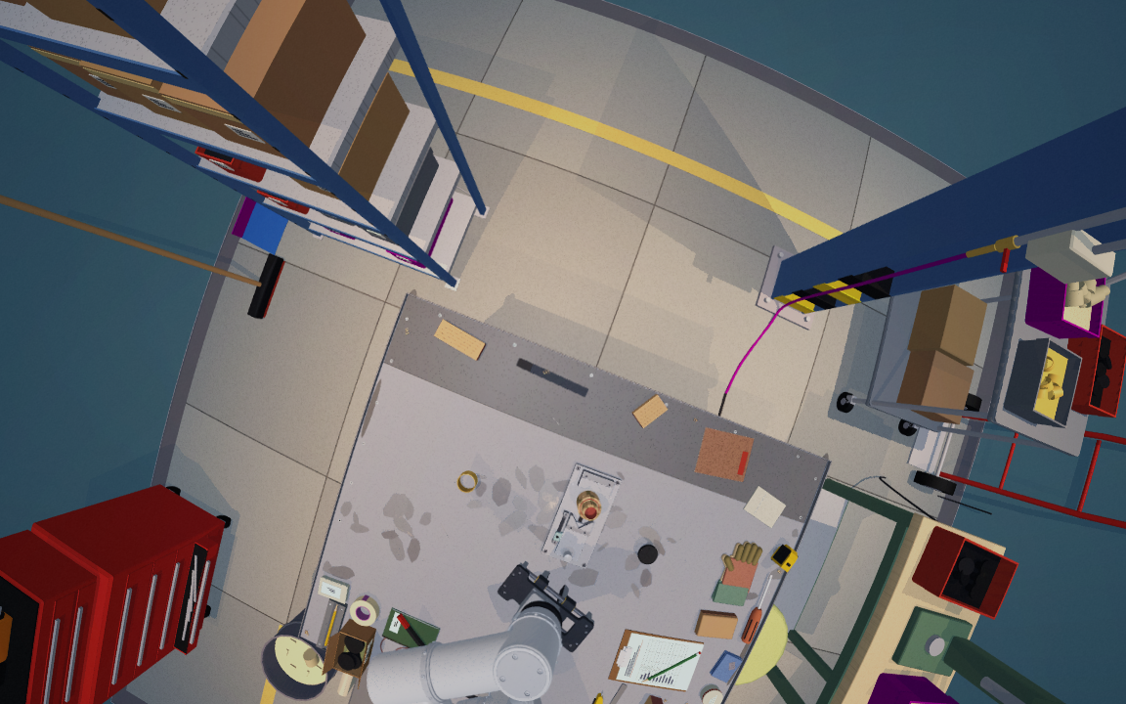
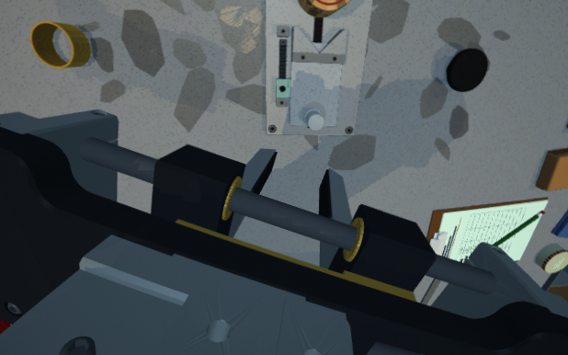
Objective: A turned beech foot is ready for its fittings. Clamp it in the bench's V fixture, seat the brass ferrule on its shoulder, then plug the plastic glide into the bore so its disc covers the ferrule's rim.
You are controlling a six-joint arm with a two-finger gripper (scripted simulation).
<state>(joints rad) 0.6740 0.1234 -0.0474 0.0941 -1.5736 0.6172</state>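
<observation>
The beech foot (image 1: 589, 506) stands in the V fixture (image 1: 579, 512) at the bench's middle, and in the wrist camera only its lower edge (image 2: 323, 6) shows at the top of the frame. The fixture plate (image 2: 314, 69) has a V notch, a toothed slide and a round white knob at its near end. The brass ferrule (image 1: 468, 481) (image 2: 59, 45) stands on its end to the left of the fixture. The black plastic glide (image 1: 647, 553) (image 2: 466, 69) sits on the bench to the right. My gripper (image 1: 547, 591) (image 2: 292, 181) hovers near the bench's front edge, short of the fixture, open and empty.
Behind the bench a grey rear strip carries wood offcuts (image 1: 460, 339) and a cork pad (image 1: 722, 454). A clipboard (image 1: 655, 658) (image 2: 483, 227), a wood block (image 1: 715, 624), gloves (image 1: 741, 560) and a screwdriver lie at the right; tape (image 1: 363, 612) and a tin stand at the left.
</observation>
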